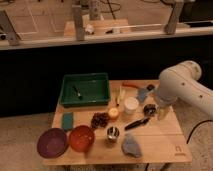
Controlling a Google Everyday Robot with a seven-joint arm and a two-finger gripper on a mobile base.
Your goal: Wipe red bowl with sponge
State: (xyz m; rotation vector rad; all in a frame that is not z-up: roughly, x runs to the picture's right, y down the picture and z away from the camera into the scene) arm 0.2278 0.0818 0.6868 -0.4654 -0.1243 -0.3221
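The red bowl (81, 138) stands near the front left of the wooden table (160, 142), next to a purple bowl (52, 142). The green sponge (67, 120) lies flat just behind the two bowls, at the table's left edge. My white arm reaches in from the right and bends down over the table's right back corner. My gripper (151, 93) is at the arm's end there, far to the right of the sponge and the red bowl. It touches neither of them.
A green tray (85, 90) sits at the back left. The middle holds a dark red cluster (100, 120), a metal cup (113, 133), a white cup (131, 105) and a black-handled tool (136, 123). A grey cloth (131, 146) lies at the front.
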